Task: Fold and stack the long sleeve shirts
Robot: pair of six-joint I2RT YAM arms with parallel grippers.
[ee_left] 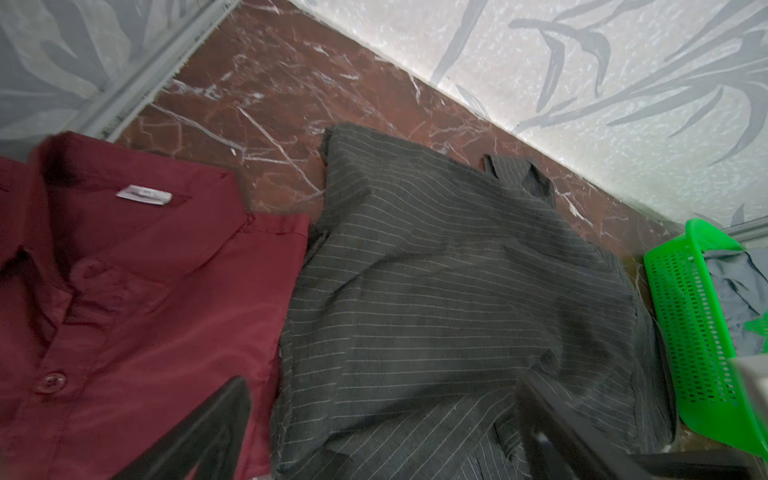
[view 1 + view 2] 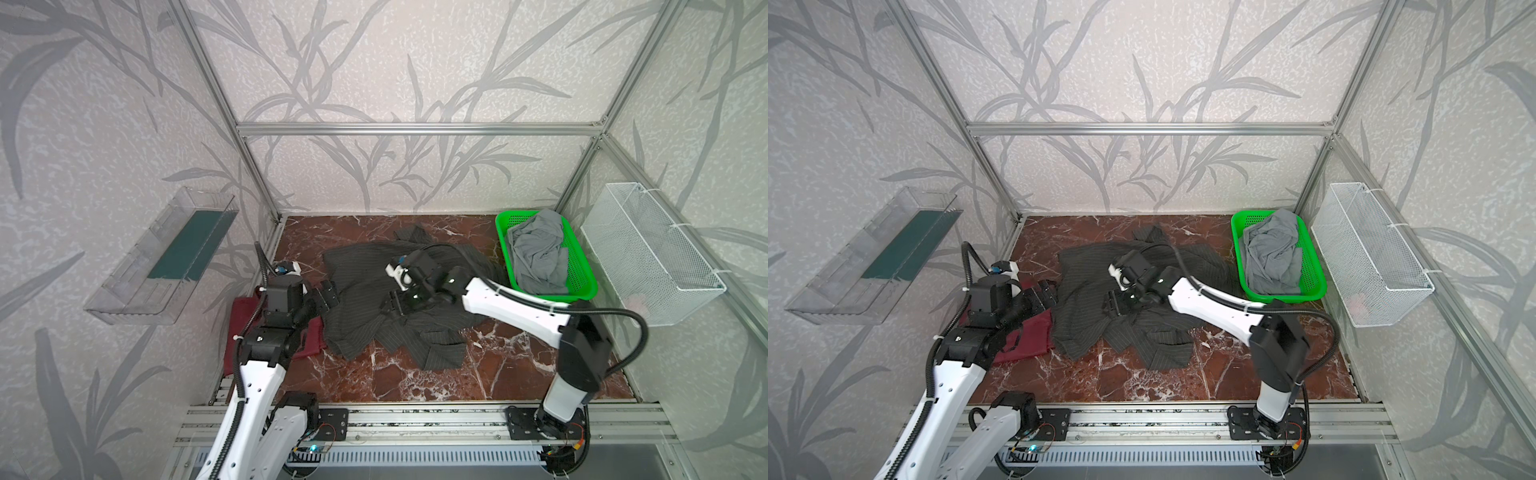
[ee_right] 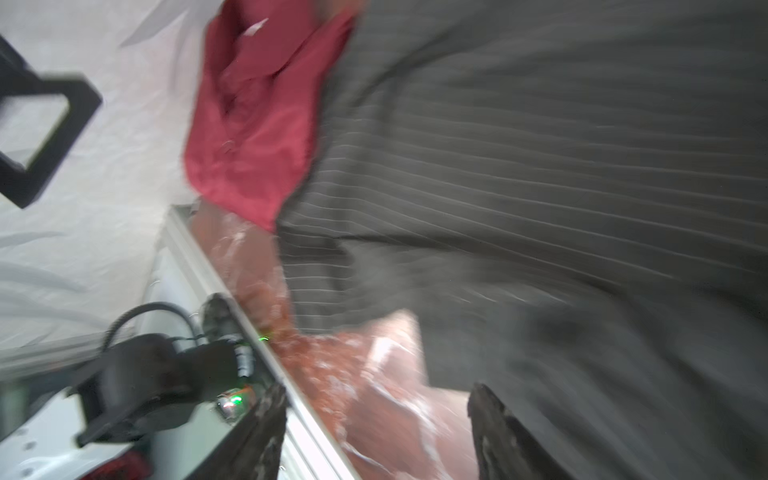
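A charcoal pinstriped shirt (image 2: 365, 320) (image 2: 1088, 320) lies crumpled in the middle of the table. A dark red collared shirt (image 2: 311, 341) (image 2: 1032, 336) lies flat at its left edge, partly under my left arm. My left gripper (image 2: 328, 293) (image 2: 1047, 293) is open, high over the seam where the red shirt (image 1: 124, 311) meets the pinstriped one (image 1: 436, 291); its midpoint (image 1: 382, 436) is over striped cloth. My right gripper (image 2: 395, 303) (image 2: 1113, 302) hovers over the pinstriped shirt (image 3: 540, 166). Its jaws (image 3: 380, 436) stand apart, with bare table and the edge of the pinstriped cloth between them. That view is blurred.
A green basket (image 2: 582, 286) (image 2: 1312, 286) holding a light grey cloth (image 2: 540, 249) stands at the back right. A white wire basket (image 2: 648, 249) hangs on the right wall and a clear plastic bin (image 2: 162, 257) on the left wall. Marble tabletop (image 2: 415, 374) shows in front.
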